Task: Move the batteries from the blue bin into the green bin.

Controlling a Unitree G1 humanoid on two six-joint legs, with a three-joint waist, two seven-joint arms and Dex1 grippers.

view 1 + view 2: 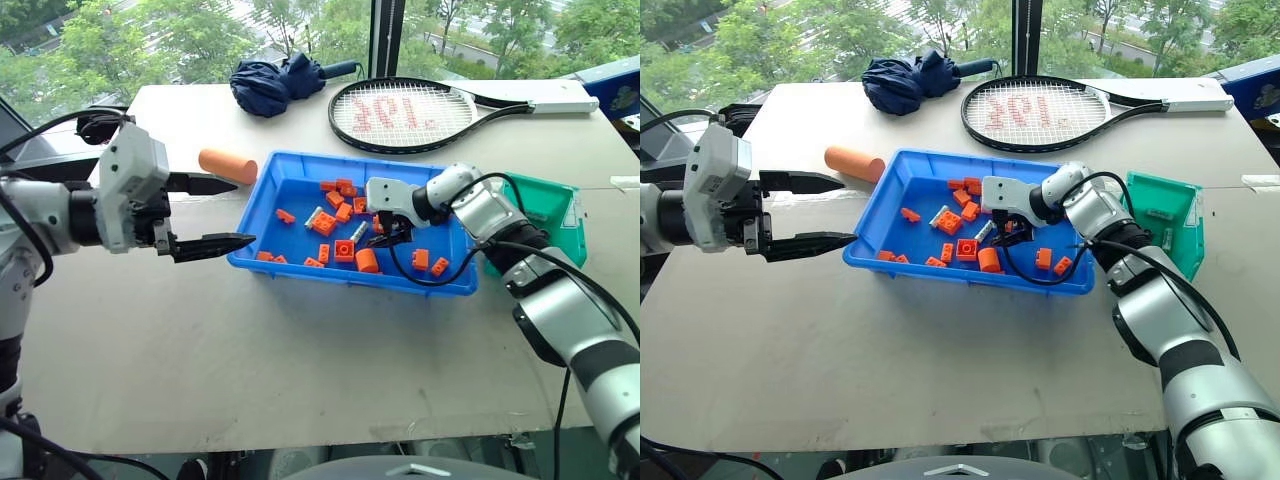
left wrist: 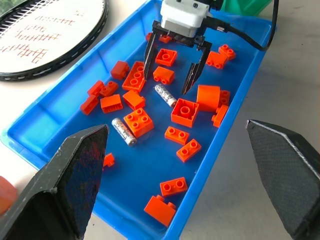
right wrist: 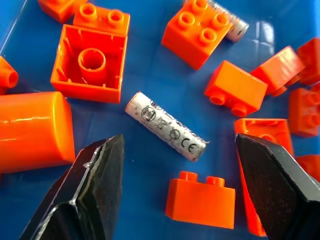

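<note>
The blue bin (image 2: 52, 117) holds scattered orange bricks (image 2: 185, 112) and two batteries (image 2: 124, 131). The right gripper (image 2: 169, 85) hangs over one battery (image 2: 165, 95), fingers spread to either side of it. The left gripper's fingers (image 2: 75, 172) stand wide apart. A racket (image 2: 55, 35) lies beside the bin.

The wide blue plastic bin (image 2: 240, 100) shines glossy and smooth, as do the orange plastic toy bricks (image 3: 93, 62). The slim silver battery (image 3: 165, 125) looks like dull metal foil with printed marks. The black gripper fingers (image 3: 95, 195) have a finely grained matt surface.
</note>
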